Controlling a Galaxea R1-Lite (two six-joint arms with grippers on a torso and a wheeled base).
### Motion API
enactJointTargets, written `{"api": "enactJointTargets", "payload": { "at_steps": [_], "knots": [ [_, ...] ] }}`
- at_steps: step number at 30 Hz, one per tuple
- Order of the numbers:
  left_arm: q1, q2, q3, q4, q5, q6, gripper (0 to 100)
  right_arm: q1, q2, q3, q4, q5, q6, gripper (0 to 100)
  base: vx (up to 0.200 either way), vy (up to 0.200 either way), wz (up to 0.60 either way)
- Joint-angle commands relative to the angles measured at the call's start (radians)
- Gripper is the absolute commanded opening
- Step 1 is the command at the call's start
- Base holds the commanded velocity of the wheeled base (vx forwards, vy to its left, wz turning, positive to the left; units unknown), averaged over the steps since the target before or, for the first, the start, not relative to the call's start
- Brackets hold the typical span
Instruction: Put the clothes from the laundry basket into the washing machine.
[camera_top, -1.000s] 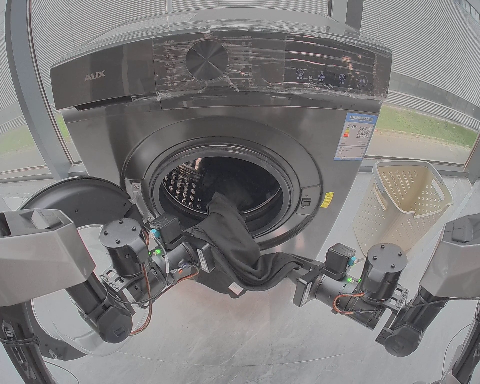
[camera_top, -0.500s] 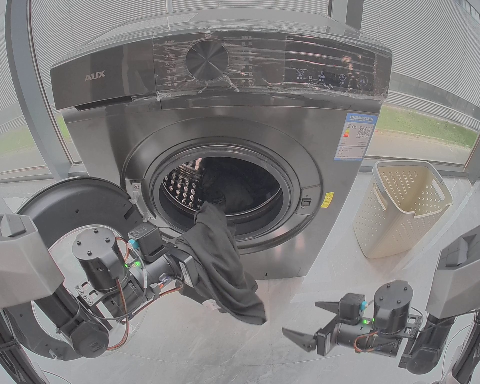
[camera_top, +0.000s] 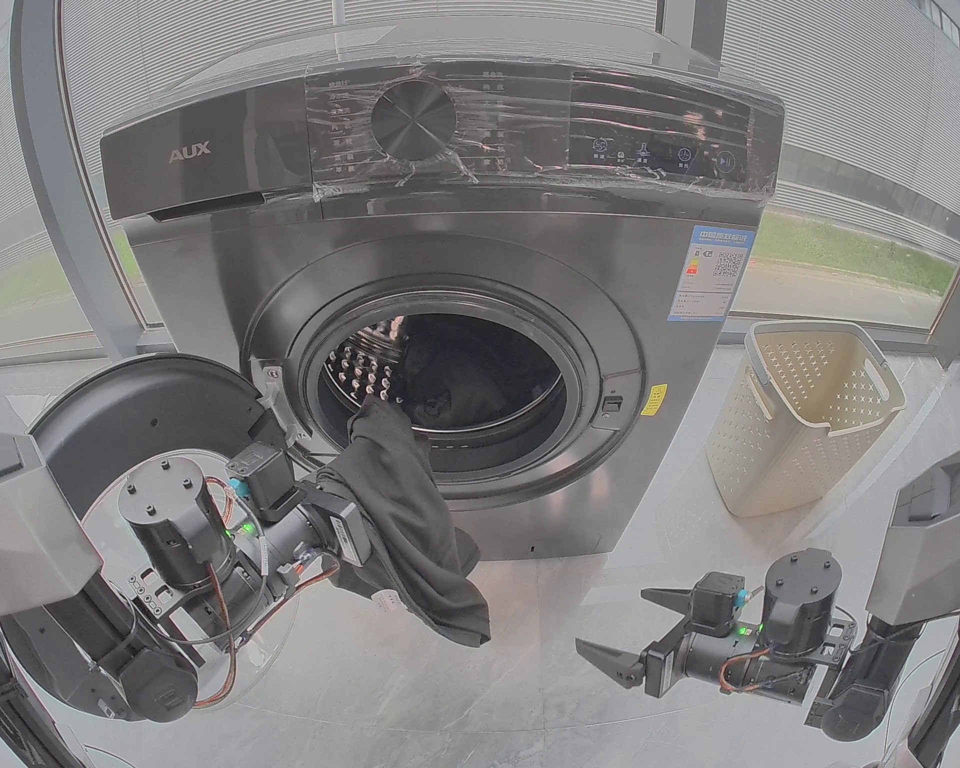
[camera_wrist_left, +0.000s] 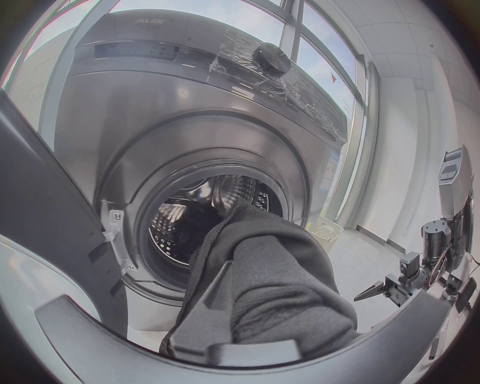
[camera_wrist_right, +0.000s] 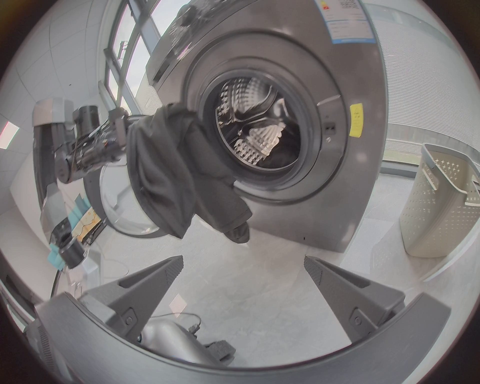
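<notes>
While the left gripper holds a dark garment before the washing machine, we log the right gripper low over the floor.
Left jaws clamp the garment, which drapes over them, its upper corner at the lower left rim of the drum opening; contact there we cannot tell. Right jaws gape wide, empty. More dark cloth lies inside the drum. The door stands open at left; laundry basket on the floor, right of the machine.
</notes>
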Motion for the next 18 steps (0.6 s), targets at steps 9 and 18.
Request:
{"api": "enactJointTargets", "payload": {
  "at_steps": [9, 18],
  "knots": [
    [0.01, 0.037, 0.016, -0.008, 0.038, -0.001, 0, -0.032, -0.023, -0.054, -0.002, -0.008, 0.013, 100, 0.0, 0.0, 0.0],
    [0.01, 0.045, 0.014, -0.008, 0.04, 0.0, 0, -0.029, -0.033, -0.053, 0.0, -0.008, 0.013, 100, 0.067, 0.0, 0.0]
  ]
}}
